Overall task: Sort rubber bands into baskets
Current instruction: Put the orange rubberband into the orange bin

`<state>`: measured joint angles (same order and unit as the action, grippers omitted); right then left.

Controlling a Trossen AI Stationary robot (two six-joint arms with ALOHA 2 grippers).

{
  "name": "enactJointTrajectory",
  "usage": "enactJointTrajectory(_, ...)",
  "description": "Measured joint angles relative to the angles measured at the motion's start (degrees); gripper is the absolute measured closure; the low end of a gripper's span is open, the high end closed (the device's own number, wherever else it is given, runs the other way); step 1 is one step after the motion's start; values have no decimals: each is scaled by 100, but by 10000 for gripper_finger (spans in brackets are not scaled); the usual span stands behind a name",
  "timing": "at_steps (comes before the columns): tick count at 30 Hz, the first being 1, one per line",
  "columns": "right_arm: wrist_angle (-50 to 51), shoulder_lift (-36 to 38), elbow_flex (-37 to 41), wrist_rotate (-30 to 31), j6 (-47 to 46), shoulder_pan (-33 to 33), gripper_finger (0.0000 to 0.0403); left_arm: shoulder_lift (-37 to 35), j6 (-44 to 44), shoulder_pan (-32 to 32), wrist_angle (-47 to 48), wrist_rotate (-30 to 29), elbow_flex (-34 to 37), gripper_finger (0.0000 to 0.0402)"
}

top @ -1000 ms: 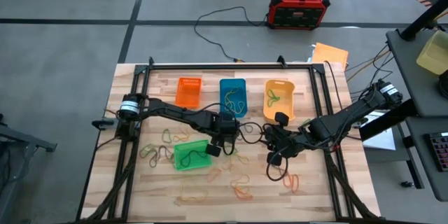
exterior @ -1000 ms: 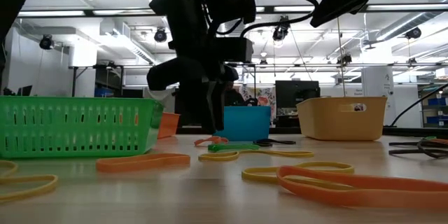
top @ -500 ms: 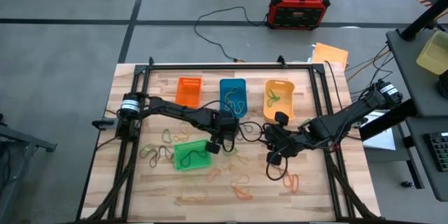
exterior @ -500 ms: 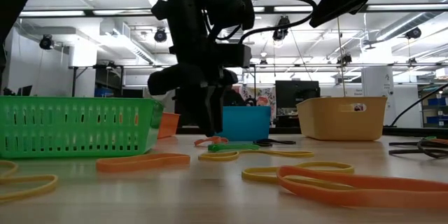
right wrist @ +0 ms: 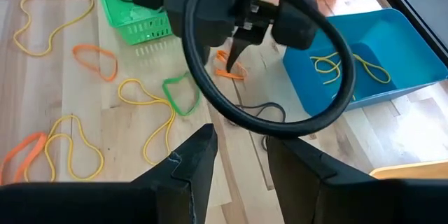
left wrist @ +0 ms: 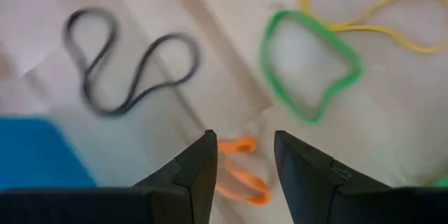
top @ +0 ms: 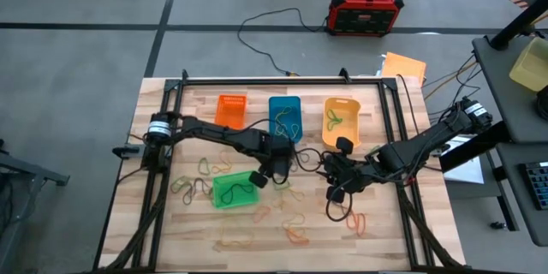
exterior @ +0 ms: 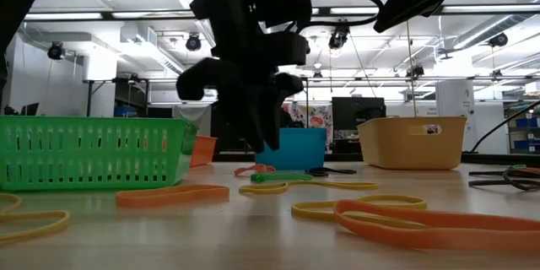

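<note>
between the green slotted plastic basket [top: 233,190] and the blue plastic basket [top: 285,118] the bare wood is narrow; the left gripper [top: 274,171] fills it, a looping black cable [right wrist: 280,77] just beside.

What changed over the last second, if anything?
The left gripper shifted slightly toward the blue basket and now hovers, fingers apart, over an orange rubber band on the table. Nothing was grasped or released. The right gripper, baskets and other bands stayed put.
</note>
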<state>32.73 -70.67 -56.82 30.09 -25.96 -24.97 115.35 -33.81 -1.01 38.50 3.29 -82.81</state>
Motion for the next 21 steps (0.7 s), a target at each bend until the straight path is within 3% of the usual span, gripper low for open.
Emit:
enactJointTrajectory(2, 0, 0, 0, 1, -8, 0, 278, 0, -151, 70, 14, 262, 0, 274)
enactJointTrajectory(8, -4, 0, 0, 12, -51, 14, 273, 2, -10, 140, 186, 283, -166, 274)
enactJointTrajectory(16, -9, 0, 0, 10, -55, 44, 273, 0, -1030, 188, 330, 305, -188, 274)
enactJointTrajectory(21, -9, 0, 0, 10, -59, 44, 268, 0, -1188, 221, 389, 303, -188, 274)
